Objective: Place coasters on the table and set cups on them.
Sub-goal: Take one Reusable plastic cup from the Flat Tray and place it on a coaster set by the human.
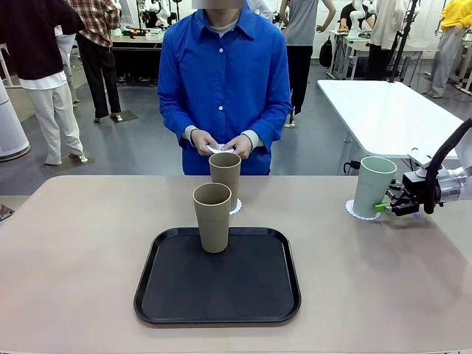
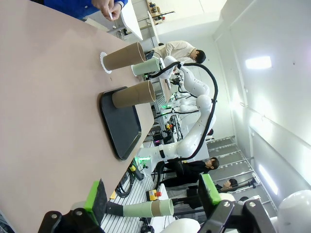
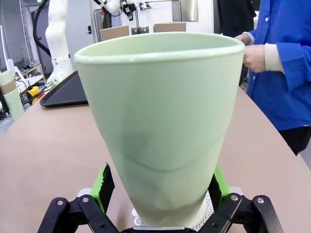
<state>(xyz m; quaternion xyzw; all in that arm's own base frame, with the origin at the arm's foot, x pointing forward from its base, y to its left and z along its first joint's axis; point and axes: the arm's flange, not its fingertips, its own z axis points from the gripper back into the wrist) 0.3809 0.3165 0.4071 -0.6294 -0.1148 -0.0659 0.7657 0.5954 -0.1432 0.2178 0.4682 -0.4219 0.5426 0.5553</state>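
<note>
Cups stand upright at 3 spots on the beige worktop (image 1: pixel 74 251). The mint cup (image 1: pixel 372 186) is near the right edge, its base on the right coaster (image 1: pixel 352 213), whose lacy rim shows around it. The far tan cup (image 1: pixel 226 177) stands just beyond the black tray (image 1: pixel 221 291), on the middle coaster (image 1: pixel 236 207), which peeks out at its right side. The near tan cup (image 1: pixel 213 217) stands directly on the tray's far half with no coaster under it. The right gripper (image 1: pixel 385 208) reaches in low from the right and its fingers straddle the mint cup's base, the green pads just beside the wall on either side. They stand clear of it. The left gripper (image 2: pixel 153 187) hangs off to the side of the worktop, fingers spread wide with nothing between them. Across the worktop the person's hands (image 1: pixel 240 145) hold the loose coaster (image 1: pixel 219 148) at waist height, above the far edge.
</note>
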